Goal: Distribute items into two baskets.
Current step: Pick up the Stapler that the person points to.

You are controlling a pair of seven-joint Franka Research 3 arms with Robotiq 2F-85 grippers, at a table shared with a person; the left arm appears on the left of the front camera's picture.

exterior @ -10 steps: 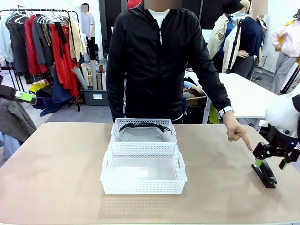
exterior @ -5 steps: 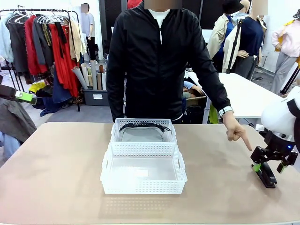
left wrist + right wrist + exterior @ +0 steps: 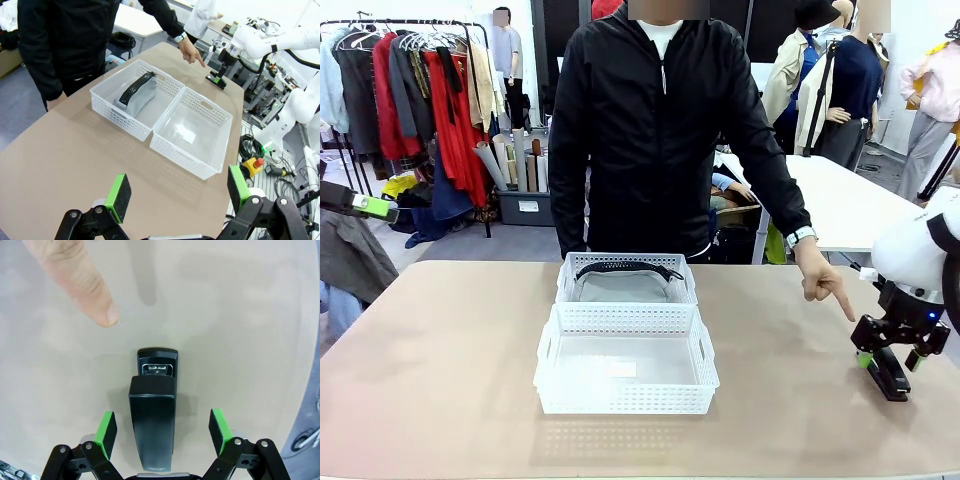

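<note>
Right gripper [image 3: 163, 426]: having been sinking for the past second, now straddling the stapler [image 3: 154, 410]; jaws standing wide, pads clear of its sides, gripping nothing.
Stapler: lying on the table [image 3: 440, 380] at the robot's right, well apart from both baskets.
Person's hand [image 3: 823, 282]: pointing at the stapler.
Pouch [image 3: 623, 285]: resting in the far basket [image 3: 630, 259].
Near basket [image 3: 625, 395]: holding no item; probably the stapler's destination.
Left gripper [image 3: 178, 190]: hanging fully open, carrying nothing.
</note>
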